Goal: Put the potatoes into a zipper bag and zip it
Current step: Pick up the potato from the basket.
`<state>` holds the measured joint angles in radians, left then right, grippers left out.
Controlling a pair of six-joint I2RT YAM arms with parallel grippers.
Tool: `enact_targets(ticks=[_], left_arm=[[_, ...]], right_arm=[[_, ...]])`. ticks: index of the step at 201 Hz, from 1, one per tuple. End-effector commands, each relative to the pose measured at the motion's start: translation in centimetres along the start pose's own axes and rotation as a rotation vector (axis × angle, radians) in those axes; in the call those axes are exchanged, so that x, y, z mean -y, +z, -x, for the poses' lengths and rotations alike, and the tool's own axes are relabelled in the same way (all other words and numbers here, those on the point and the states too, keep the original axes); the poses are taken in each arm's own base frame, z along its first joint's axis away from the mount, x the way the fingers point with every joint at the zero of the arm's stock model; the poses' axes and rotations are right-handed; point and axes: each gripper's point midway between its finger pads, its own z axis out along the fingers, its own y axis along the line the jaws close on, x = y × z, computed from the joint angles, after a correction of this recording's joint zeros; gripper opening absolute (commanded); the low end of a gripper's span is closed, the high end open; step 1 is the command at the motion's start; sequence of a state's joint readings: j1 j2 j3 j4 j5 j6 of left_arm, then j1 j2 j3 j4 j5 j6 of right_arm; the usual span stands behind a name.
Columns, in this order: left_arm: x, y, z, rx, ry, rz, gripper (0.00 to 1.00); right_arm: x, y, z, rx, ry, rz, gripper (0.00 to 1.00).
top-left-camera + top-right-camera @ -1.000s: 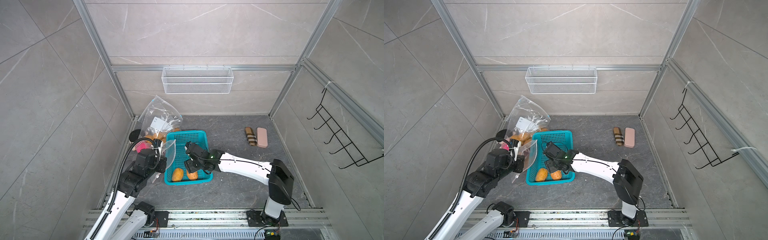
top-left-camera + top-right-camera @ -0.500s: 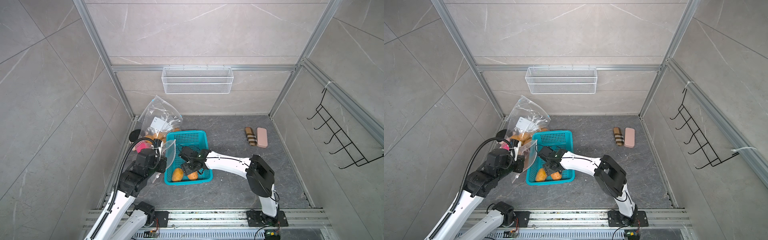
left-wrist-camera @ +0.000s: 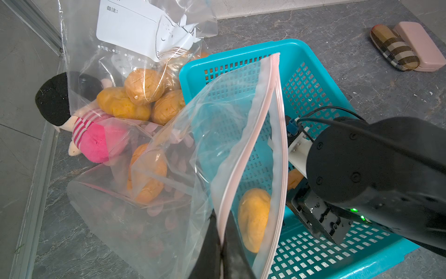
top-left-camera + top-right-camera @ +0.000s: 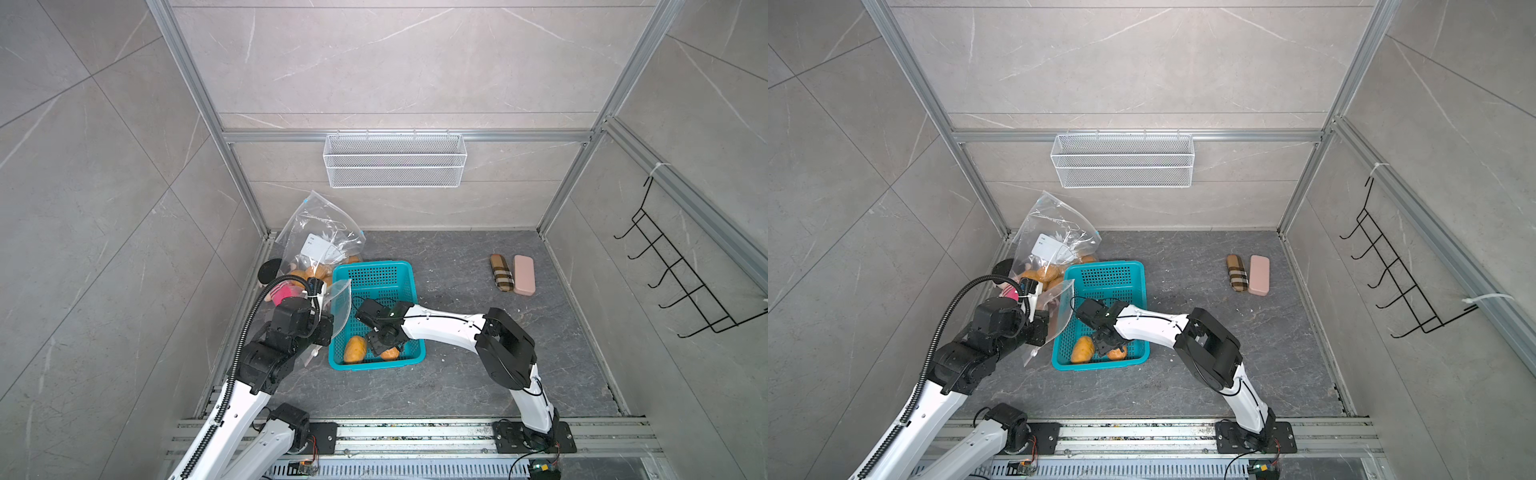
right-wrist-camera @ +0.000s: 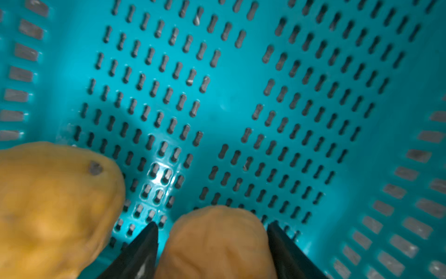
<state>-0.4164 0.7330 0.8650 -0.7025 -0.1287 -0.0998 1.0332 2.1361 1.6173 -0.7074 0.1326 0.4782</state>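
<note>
On the grey worktop (image 4: 457, 386), a teal basket (image 4: 374, 274) with two potatoes (image 4: 354, 349) lying at its near end. Right tool (image 5: 212, 225) down inside the basket, fingers (image 5: 144, 248) apart on either side of the browner potato (image 5: 217, 244), a sliver of basket floor visible between one finger and the skin; no clear grip. The yellower potato (image 5: 53, 205) just beside it. Left tool (image 3: 220, 232) pinched together on the pink-striped rim of the zipper bag (image 3: 169, 217), mouth held open against the basket's left wall, one potato (image 3: 147, 174) showing through its film. Behind, against the wall, a second clear bag (image 3: 135, 36) with more potatoes (image 3: 142, 84) showing through, a pink plush doll (image 3: 96, 142) partly behind it. Well apart on the right, a plaid case (image 4: 500, 273) touching a pink case (image 4: 523, 275).
</note>
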Motion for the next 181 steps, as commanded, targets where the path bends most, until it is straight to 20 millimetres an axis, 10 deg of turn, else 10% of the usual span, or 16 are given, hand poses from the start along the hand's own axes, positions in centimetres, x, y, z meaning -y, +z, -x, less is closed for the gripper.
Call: enact_targets(ticks=[1, 81, 181], left_arm=[[-0.1, 0.0, 0.5, 0.020, 0.019, 0.007, 0.00], [-0.1, 0.0, 0.5, 0.020, 0.018, 0.006, 0.00], [0.0, 0.0, 0.5, 0.020, 0.017, 0.003, 0.00]], right_arm=[[-0.2, 0.5, -0.1, -0.028, 0.008, 0.011, 0.66], [-0.8, -2.8, 1.5, 0.070, 0.016, 0.081, 0.59], [-1.1, -19.3, 6.7, 0.633, 0.164, 0.410, 0.57]])
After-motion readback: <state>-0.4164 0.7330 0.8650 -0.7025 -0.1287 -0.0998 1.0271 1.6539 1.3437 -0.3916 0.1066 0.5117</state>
